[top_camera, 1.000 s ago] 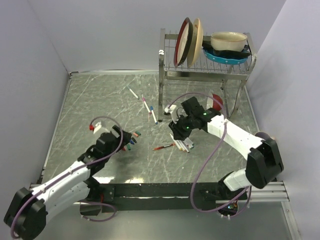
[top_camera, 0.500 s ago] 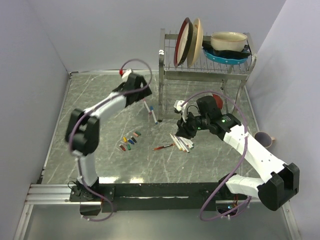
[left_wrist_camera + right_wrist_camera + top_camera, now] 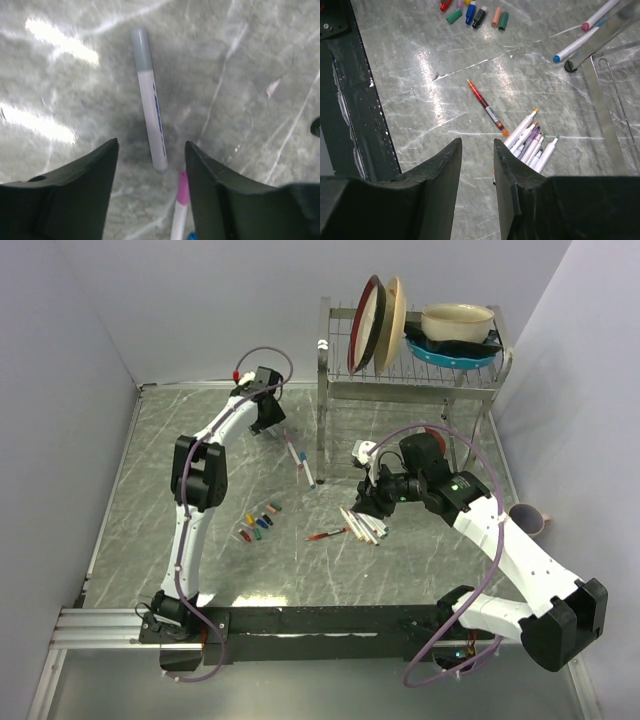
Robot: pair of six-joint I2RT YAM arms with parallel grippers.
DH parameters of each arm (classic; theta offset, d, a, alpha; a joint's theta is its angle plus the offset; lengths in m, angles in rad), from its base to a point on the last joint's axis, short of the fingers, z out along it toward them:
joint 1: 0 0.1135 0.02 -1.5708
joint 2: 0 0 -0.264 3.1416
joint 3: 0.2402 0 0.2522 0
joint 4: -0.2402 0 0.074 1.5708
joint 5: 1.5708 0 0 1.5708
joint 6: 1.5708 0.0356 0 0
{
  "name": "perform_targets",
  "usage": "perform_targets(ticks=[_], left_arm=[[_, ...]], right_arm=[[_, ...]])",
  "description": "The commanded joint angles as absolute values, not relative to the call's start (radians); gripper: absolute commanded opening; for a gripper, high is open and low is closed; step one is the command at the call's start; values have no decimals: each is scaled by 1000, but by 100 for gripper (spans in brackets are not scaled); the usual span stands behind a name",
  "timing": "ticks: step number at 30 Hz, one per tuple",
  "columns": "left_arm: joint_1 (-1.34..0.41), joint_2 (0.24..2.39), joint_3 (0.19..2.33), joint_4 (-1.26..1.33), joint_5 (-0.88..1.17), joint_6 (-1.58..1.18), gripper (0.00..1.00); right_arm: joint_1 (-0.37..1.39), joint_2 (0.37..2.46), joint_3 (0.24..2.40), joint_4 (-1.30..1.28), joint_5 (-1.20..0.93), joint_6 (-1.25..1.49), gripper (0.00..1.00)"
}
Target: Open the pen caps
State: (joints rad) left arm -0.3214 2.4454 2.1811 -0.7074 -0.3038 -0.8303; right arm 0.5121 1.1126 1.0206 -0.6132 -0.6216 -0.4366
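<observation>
The grey marbled worktop sits between lilac walls, with a dish rack at its far right corner. Your left end effector hangs near the far edge, fingers apart, straddling a white pen whose grey cap is on. Centre on the barrel before you clamp, and leave the cap end clear so the other arm can pull it. The right end effector hovers mid-worktop over the uncapped pens, fingers narrowly apart, holding nothing. Only the left wrist view shows the grey cap and a pink-capped pen just beside the barrel's end. The right wrist view and the top external view show the pulled caps clearly; they lie left of the worktop's middle.
</observation>
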Motion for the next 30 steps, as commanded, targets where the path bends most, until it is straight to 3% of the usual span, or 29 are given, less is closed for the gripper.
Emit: perform_targets(ticks=[1,6,16,20,24,28,30], left_arm=[[-301,2499,2283,-755,-264,-799,57],[-291,2556,2332,-779,-258,-762,48],[-288,2571,2289,-856,-422,-585,41],[-285,2530,2170,-865,-442,-503,36],[-285,2369,1938,-708,-290,-379,32],[-284,2293,1832,-609,-206,-354,16],[-284,2272,1821,-609,-178,-353,3]], right_arm=[[522,1086,1020,-578,-629,-445,40],[538,1091,1022,-578,-617,-448,39],[548,1106,1020,-578,-604,-449,39],[548,1115,1019,-577,-601,-449,39],[551,1123,1019,-578,-603,-453,39],[548,1129,1019,-580,-614,-456,39],[548,1131,1017,-581,-617,-459,39]])
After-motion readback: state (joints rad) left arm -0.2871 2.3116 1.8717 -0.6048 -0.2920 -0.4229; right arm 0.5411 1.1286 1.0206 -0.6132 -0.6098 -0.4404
